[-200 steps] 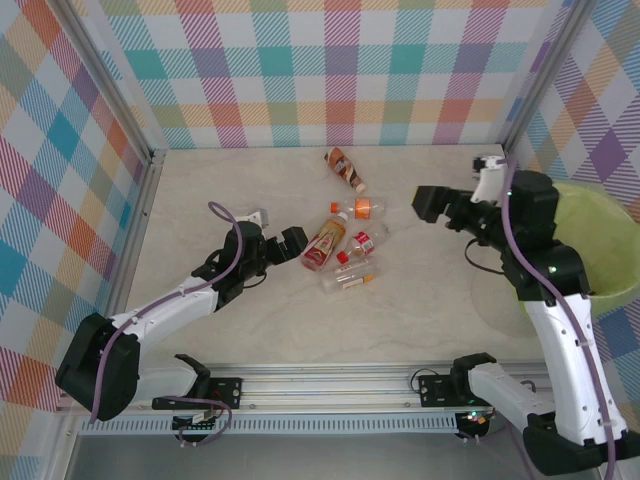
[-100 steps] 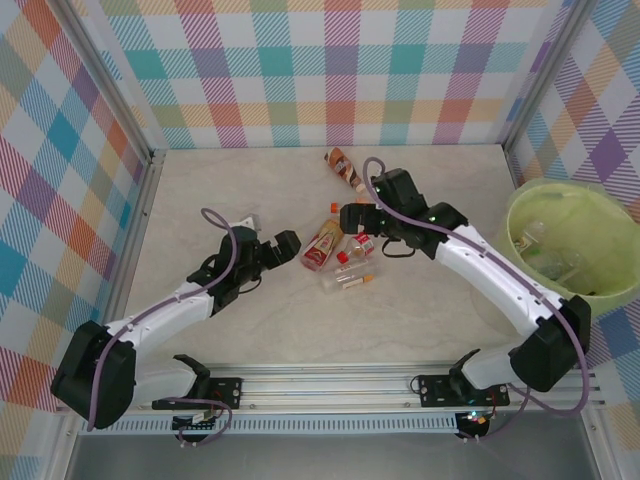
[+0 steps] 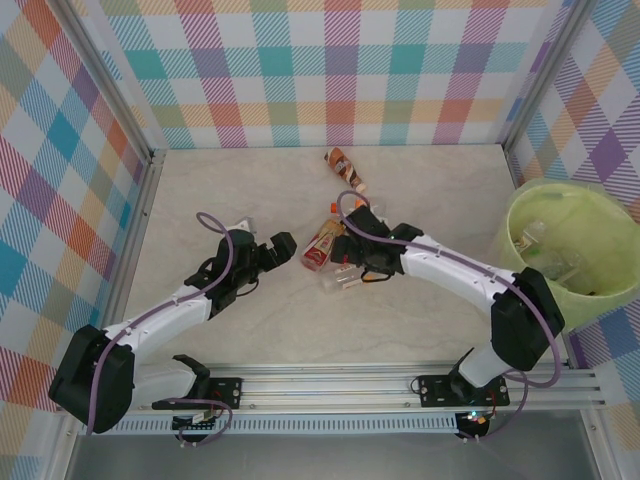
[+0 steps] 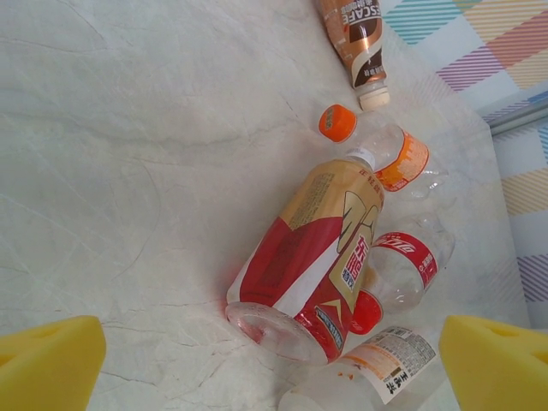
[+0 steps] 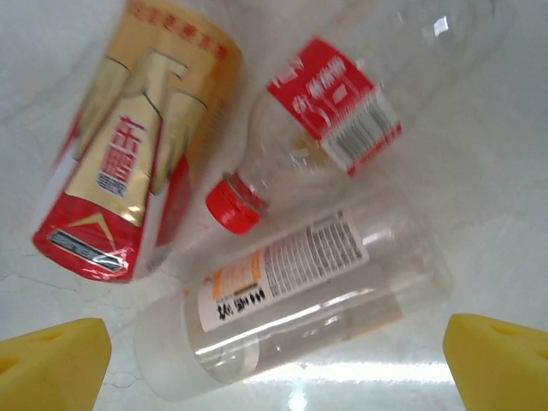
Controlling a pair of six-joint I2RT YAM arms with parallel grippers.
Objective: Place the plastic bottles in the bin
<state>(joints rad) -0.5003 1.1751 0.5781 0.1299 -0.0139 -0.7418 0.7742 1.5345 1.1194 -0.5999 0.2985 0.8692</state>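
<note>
R pincer [image 5: 274, 360], wide open, moved from bin [image 3: 600, 215] onto btls [image 3: 323, 245].

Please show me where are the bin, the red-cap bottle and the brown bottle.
bin [image 3: 556, 185], top view, on its far rim.
red-cap bottle [image 5: 334, 101], right wrist view, on its red label.
brown bottle [image 4: 353, 38], left wrist view, on its brown label.

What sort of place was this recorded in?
Most likely a lab test cell, not a home: a pale tabletop boxed in by plaid-patterned panels, a metal mounting rail along the near edge, and a bin as a prop.
</note>
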